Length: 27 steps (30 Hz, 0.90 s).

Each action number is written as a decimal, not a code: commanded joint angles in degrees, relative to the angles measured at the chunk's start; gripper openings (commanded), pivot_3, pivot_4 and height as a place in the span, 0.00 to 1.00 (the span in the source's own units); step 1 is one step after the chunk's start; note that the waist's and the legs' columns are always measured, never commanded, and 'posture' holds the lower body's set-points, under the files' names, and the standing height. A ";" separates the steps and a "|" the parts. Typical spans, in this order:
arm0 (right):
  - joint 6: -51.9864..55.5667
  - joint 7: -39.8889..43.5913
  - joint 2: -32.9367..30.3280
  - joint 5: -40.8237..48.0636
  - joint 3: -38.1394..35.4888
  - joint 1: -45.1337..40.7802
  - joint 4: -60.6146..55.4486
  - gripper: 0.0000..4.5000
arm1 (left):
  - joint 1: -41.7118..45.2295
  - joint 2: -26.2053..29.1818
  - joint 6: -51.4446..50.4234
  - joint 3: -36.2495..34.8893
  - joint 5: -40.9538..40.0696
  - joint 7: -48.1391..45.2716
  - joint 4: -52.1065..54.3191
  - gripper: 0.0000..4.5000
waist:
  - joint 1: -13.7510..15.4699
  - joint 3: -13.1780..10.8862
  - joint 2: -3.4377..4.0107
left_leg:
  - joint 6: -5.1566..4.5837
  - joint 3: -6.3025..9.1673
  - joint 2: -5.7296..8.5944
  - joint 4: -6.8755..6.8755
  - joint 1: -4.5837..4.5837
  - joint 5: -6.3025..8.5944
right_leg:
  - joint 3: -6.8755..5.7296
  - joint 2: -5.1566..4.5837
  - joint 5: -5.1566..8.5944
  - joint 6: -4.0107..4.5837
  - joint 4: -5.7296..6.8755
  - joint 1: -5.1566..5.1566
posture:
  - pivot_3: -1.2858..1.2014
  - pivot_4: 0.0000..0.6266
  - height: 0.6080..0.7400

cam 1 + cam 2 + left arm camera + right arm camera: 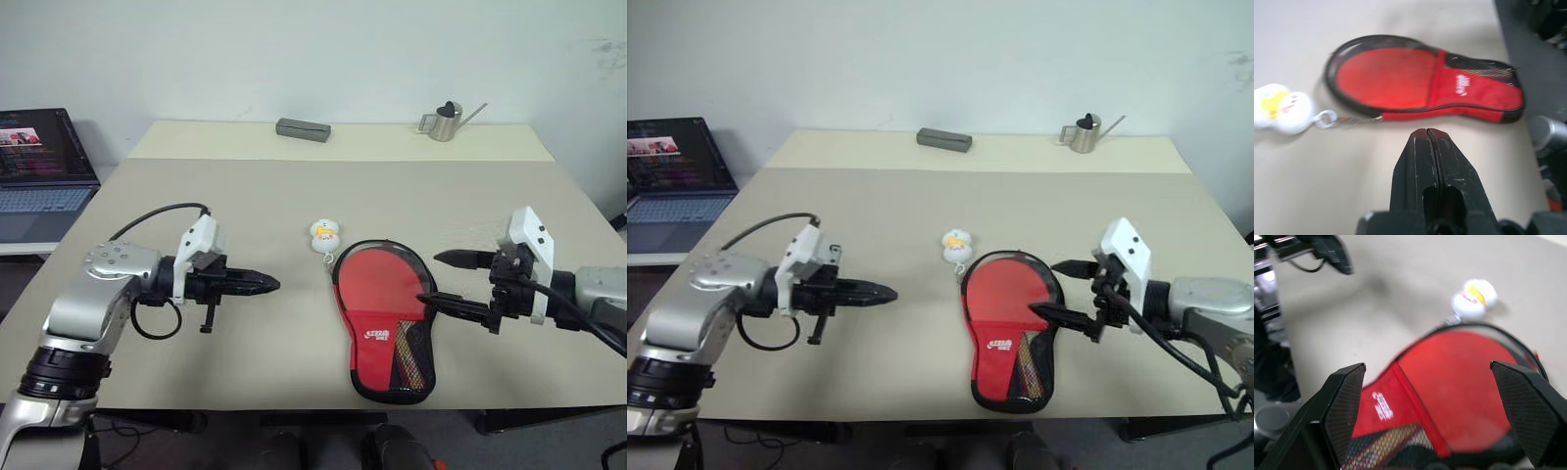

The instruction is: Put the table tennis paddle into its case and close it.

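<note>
Your right gripper (449, 279) hangs wide open and empty over the case (384, 318) near the tabletop's front edge, the table tennis paddle (377, 286) already inside, left gripper (266, 285) shut, so next comes closing the cover.

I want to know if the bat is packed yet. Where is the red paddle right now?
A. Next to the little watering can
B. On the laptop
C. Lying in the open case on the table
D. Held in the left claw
C: the table tennis paddle lies in the open case on the table, its handle tucked under the mesh; the right claw is open above it and holds nothing.
</note>
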<state>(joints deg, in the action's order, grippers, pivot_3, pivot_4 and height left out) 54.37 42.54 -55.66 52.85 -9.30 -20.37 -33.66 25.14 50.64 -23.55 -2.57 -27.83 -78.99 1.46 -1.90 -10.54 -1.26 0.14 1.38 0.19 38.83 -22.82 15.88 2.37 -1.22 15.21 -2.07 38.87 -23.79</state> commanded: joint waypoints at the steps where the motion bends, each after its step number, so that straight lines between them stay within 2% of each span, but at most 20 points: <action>1: -2.68 2.46 1.18 -2.03 2.90 -4.89 2.07 0.99 | 0.05 1.02 0.20 -3.18 0.43 3.05 -0.47 0.00 | 0.07 0.00 0.00 | 0.00 0.00 0.01 0.00 -0.01 0.00 | -0.01 -0.02 0.00 0.00 -0.01 0.00 | 0.52 0.24 1.00; 5: -5.33 -0.14 7.24 -7.52 7.70 -11.00 8.14 0.99 | 2.18 -0.05 1.39 -3.07 3.97 9.37 -3.81 0.00 | 0.08 0.00 0.00 | 0.00 0.02 0.02 0.01 0.00 0.00 | 0.00 -0.06 0.00 0.00 0.00 0.01 | 0.52 0.24 1.00; 9: -5.76 -0.13 12.01 -11.05 12.60 -12.22 10.91 0.99 | 4.21 -1.72 0.65 -2.02 6.55 14.28 -6.19 0.00 | 0.16 0.00 0.00 | 0.00 0.08 0.02 0.01 -0.07 0.00 | -0.02 -0.06 -0.01 0.02 0.01 -0.04 | 0.52 0.24 1.00; 15: -10.85 2.51 14.28 -17.49 16.34 -10.74 14.38 0.99 | 5.78 -4.05 0.53 -0.47 8.66 17.10 -7.87 0.00 | 0.33 0.00 0.00 | 0.00 0.05 0.09 0.02 -0.19 0.00 | -0.03 -0.18 -0.01 0.01 0.01 -0.17 | 0.52 0.24 1.00; 21: -20.73 4.63 17.33 -25.87 20.43 -8.65 18.05 0.99 | 9.03 -6.14 2.18 1.07 11.09 18.40 -11.96 0.00 | 0.25 0.00 0.00 | 0.01 0.03 0.06 0.02 -0.15 0.00 | -0.03 -0.13 -0.02 0.03 0.12 -0.21 | 0.52 0.24 1.00; 27: -23.53 7.89 19.04 -29.47 23.06 -7.26 21.85 0.99 | 11.31 -7.92 3.43 1.99 12.54 18.81 -14.47 0.00 | 0.23 0.00 0.00 | 0.01 0.00 0.10 0.04 -0.16 0.00 | -0.02 -0.12 -0.02 0.02 0.11 -0.21 | 0.52 0.24 1.00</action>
<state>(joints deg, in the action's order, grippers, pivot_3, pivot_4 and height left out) 32.76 49.31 -36.89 24.55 13.58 -27.70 -11.89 35.11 42.50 -21.37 -0.22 -15.71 -60.42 -13.20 -1.67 -10.54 -1.26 0.15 1.38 0.29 38.87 -22.97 15.88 2.35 -1.34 15.19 -2.05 38.98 -23.99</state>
